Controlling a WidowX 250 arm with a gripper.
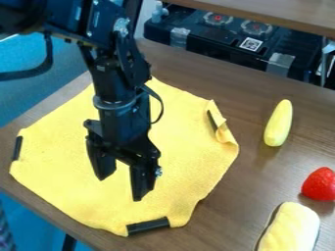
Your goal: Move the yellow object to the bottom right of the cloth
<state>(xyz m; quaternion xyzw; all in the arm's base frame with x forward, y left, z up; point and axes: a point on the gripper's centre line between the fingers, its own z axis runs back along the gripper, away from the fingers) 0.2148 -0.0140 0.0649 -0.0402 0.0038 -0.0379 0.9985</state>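
My gripper hangs over the middle of the yellow cloth, its two fingers apart and nothing between them. The cloth lies on the brown table, with its right corner folded up and dark strips near its edges. To the right of the cloth, on bare wood, lies a slender pale yellow object, tapered at its upper end. A thicker yellow, bread-like object rests at the lower right, also off the cloth. Both are well to the right of the gripper and apart from it.
A red strawberry sits near the right edge, between the two yellow objects. Behind the table's far edge stands a black case with taped corners. The table's left edge runs diagonally beside the cloth.
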